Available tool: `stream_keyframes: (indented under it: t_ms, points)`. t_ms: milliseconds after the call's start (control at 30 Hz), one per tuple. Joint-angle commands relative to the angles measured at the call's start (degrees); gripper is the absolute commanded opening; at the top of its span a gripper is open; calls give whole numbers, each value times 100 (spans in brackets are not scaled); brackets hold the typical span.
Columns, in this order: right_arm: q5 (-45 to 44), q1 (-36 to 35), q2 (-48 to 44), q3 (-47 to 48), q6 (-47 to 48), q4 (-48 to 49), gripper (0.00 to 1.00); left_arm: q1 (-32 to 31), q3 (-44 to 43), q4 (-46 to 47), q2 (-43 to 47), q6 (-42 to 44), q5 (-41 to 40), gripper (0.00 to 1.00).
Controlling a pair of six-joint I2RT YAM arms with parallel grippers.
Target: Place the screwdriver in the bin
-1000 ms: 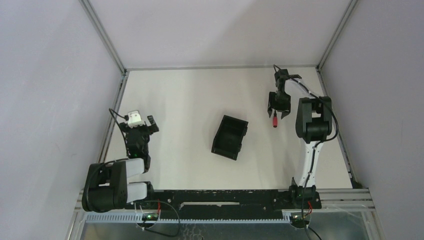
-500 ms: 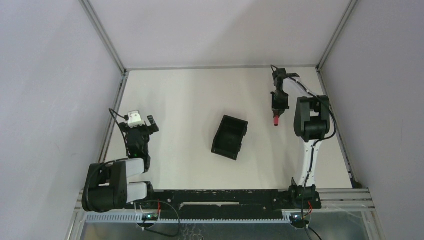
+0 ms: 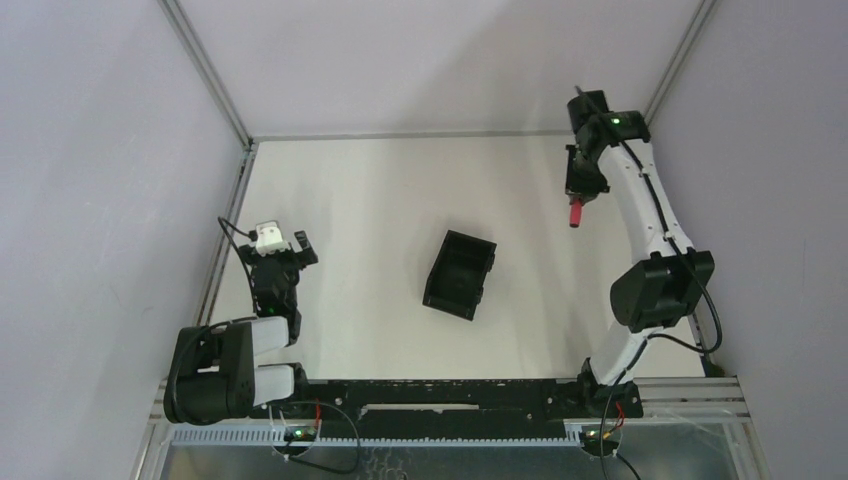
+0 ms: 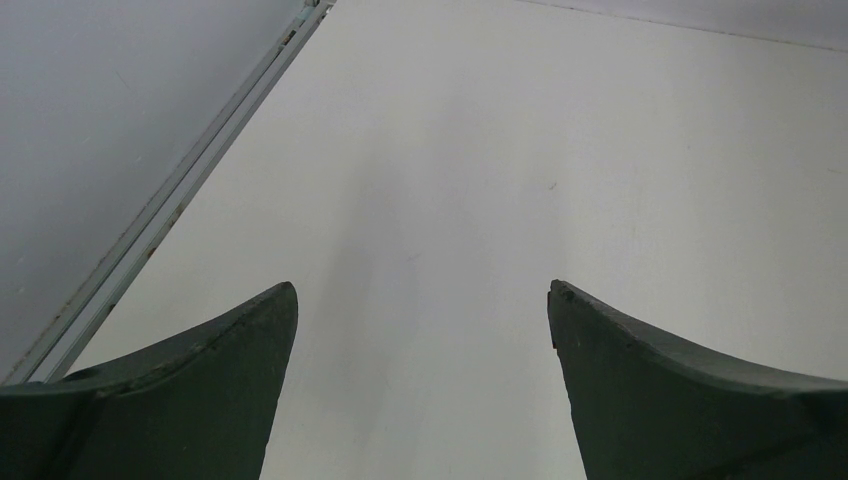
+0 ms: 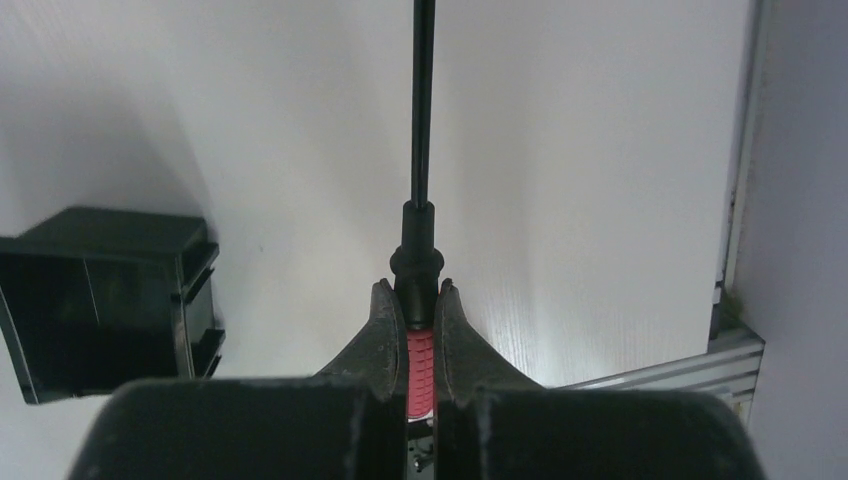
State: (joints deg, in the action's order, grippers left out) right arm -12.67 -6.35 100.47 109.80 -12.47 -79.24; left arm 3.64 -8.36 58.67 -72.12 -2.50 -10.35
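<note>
While you hold the load far right, bin: centre of the table, open top up, well left of it.
Left gripper: near left, jaws spread wide, holding nothing.
Right gripper: pinched tight on the red handle.
Screwdriver: lifted clear; likely light, stiff, slim; the ribbed handle suits your grip.
Hidden: tip cut off.

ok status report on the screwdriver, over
Right gripper shut on the screwdriver, held in the air. Left gripper open, empty. Nothing between screwdriver and the bin.
</note>
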Motion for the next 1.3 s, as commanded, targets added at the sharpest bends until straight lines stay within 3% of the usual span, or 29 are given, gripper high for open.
stream_keyframes:
  t_ms: [0,200,367,667,967,1167,1267]
  points:
    - [28,-991,-137,-366,-409,193,0,-25,-267,197,-4,101,-17,100]
    - [642,-2858,-98,-232,-355,791,0,-30,-263,198,-3,99,-13,100]
    - [462,-3562,-189,-487,-543,1151,0,-30,-264,200,-3,101,-16,100]
    - [907,-3786,-409,-2748,-951,3378,0,-30,-263,198,-2,104,-17,100]
    - [626,-3786,286,-3201,-1147,3663,1,-30,-267,199,4,101,-15,100]
    - [630,-3829,8,-3276,-1161,3719,44,-29,-263,198,-4,101,-19,100]
    - [504,-3838,-360,-3190,-1153,3600,54,-30,-263,197,-4,101,-16,100]
